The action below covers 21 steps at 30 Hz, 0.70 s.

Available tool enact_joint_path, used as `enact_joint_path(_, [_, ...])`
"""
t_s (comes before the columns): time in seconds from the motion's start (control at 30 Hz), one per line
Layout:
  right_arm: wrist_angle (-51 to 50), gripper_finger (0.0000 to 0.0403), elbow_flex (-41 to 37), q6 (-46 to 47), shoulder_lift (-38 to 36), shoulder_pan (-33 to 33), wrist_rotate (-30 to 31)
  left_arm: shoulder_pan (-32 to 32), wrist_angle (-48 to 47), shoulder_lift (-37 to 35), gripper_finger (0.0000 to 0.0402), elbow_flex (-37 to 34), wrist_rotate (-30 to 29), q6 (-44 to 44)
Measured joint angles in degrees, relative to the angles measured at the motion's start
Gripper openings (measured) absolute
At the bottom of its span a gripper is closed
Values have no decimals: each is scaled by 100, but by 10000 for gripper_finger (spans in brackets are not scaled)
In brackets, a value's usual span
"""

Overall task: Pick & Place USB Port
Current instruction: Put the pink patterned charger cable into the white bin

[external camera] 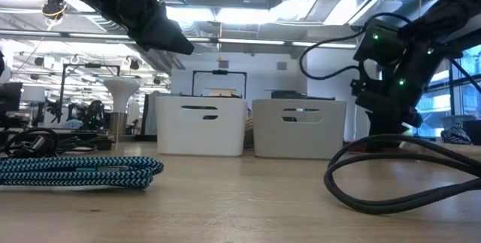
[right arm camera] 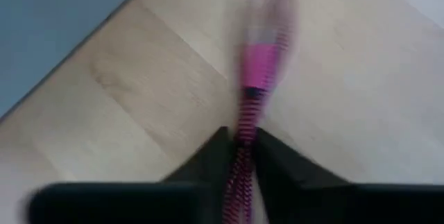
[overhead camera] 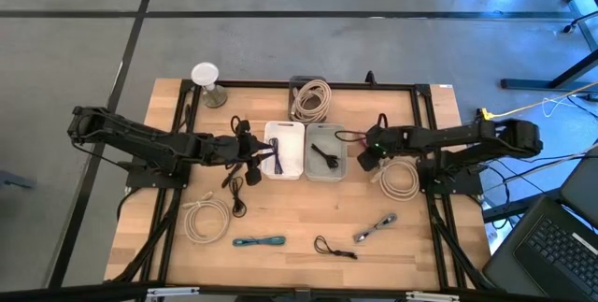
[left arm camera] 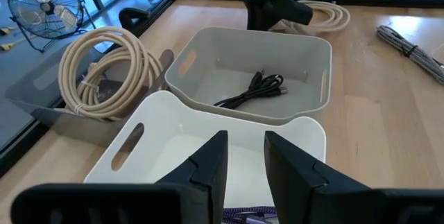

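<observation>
So the pink braided USB cable [right arm camera: 250,113] is sitting right between my right gripper [right arm camera: 243,144] fingers, pinched a bit back from the plug, with the connector end sticking out ahead of the jaws over bare wood of the table [right arm camera: 139,92]. From above, that gripper is just beside the grey bin [overhead camera: 325,151], on its outer side, with a beige coil [overhead camera: 400,179] lying just behind and below it. My guess is the step here is getting the cable up and over the grey bin's wall, so the trick is to lift straight first until the dangling end clears the rim, then swing across, then let go low so it doesn't bounce out. The grip is thin on a slippery braid, so no jerky moves, and I'd watch that the tail doesn't snag the beige coil on the way up. The black cable [left arm camera: 253,90] already in the grey bin sits mid-floor, plenty of room around it. My left gripper [left arm camera: 244,158] hangs over the white bin [overhead camera: 284,150], jaws only slightly apart with a narrow gap between them; something purple shows just below them but I can't tell if it's actually held.
</observation>
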Motion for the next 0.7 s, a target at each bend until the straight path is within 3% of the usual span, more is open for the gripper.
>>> enact_joint_path(0.23, [309, 8, 105, -397, -394, 6, 573, 0, -99, 0, 86, 2, -4, -2])
enact_joint_path(0.43, [364, 5, 554, -751, -847, 142, 637, 0, -124, 0, 86, 2, -2, -11])
enact_joint_path(0.7, [1122, 5, 1387, -1505, -1121, 993, -122, 0, 154, 0, 86, 2, -13, 21])
